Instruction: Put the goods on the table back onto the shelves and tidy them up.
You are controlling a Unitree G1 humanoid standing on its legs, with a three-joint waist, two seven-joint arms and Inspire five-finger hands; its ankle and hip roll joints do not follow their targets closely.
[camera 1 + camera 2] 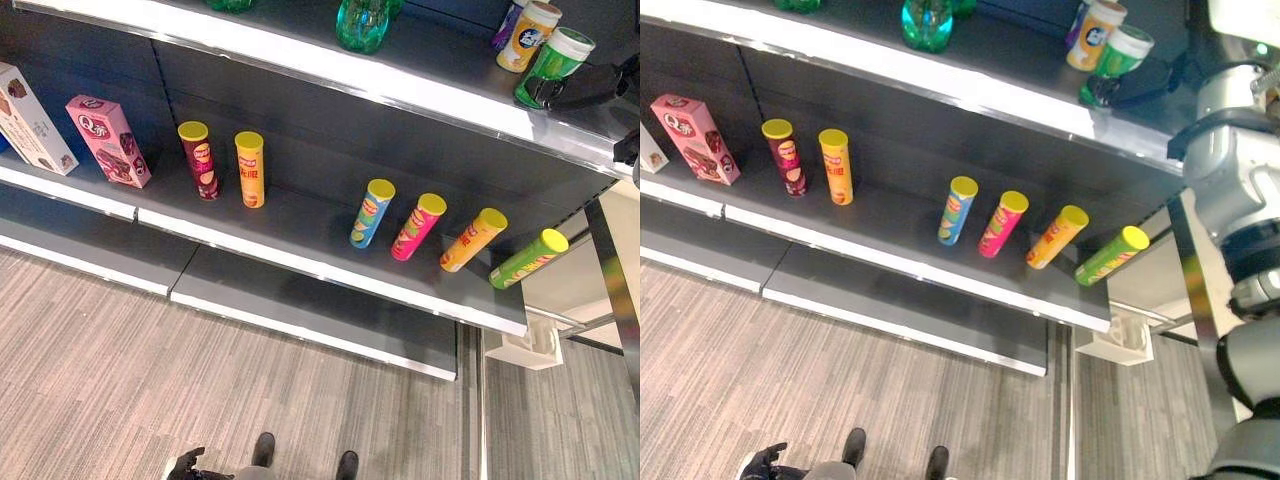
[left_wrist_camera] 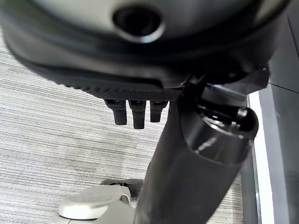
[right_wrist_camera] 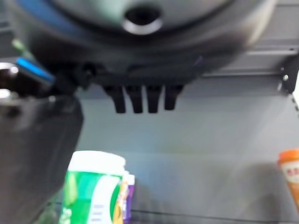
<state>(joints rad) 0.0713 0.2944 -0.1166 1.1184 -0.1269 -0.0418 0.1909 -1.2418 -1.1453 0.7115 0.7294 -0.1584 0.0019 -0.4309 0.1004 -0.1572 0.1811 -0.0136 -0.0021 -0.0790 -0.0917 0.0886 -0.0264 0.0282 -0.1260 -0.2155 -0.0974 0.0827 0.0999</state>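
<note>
The right hand (image 1: 590,85) lay on the upper shelf (image 1: 400,80) just beside a green white-capped jar (image 1: 553,66); in its wrist view the fingers (image 3: 140,98) hung straight and loose, holding nothing, with the jar standing past them. This looked like the placing step just finished or a nudge into line. The left hand (image 2: 135,109) hung low over the floor, fingers straight and empty. The next move likely called for drawing the right hand away without tipping the jar, then fetching more goods.
</note>
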